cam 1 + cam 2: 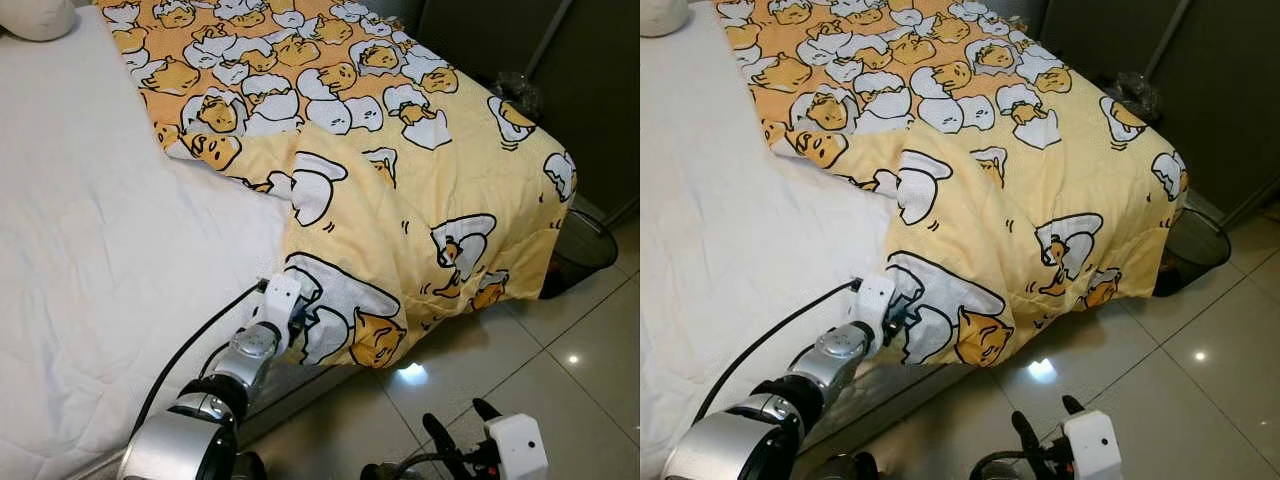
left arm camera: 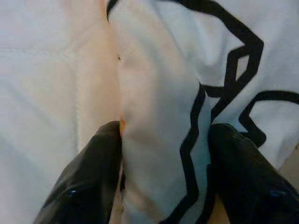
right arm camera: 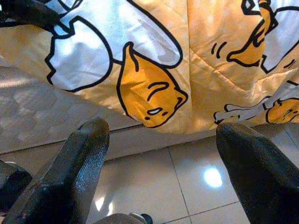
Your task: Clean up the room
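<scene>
Left wrist view shows the 2 black fingers [image 2: 88,182] of the left gripper [image 1: 297,322] standing open on either side of a fold of the blanket [image 1: 400,200], with white cloth and thick black outline bunched between them. From the head views, that gripper sits at the near edge of the bed, where the blanket's hanging corner meets the white sheet [image 1: 90,220]. Its silver arm [image 1: 215,400] reaches up from the near left, and a black cable [image 1: 190,350] runs along it over the sheet.

Right wrist view shows the right gripper [image 3: 163,154] with its 2 fingers [image 3: 79,158] set well apart, holding nothing, above the shiny tiled floor [image 1: 560,370] and pointing toward the hanging blanket edge. In the head views it is low at the near right, apart from the bed.

The yellow blanket, printed with egg cartoons, covers the right half of the bed and spills over the near right corner toward the floor. A dark mesh bin [image 1: 585,245] stands on the floor just beyond that corner, partly behind the blanket. A white pillow [image 1: 35,15] lies at the far left.
</scene>
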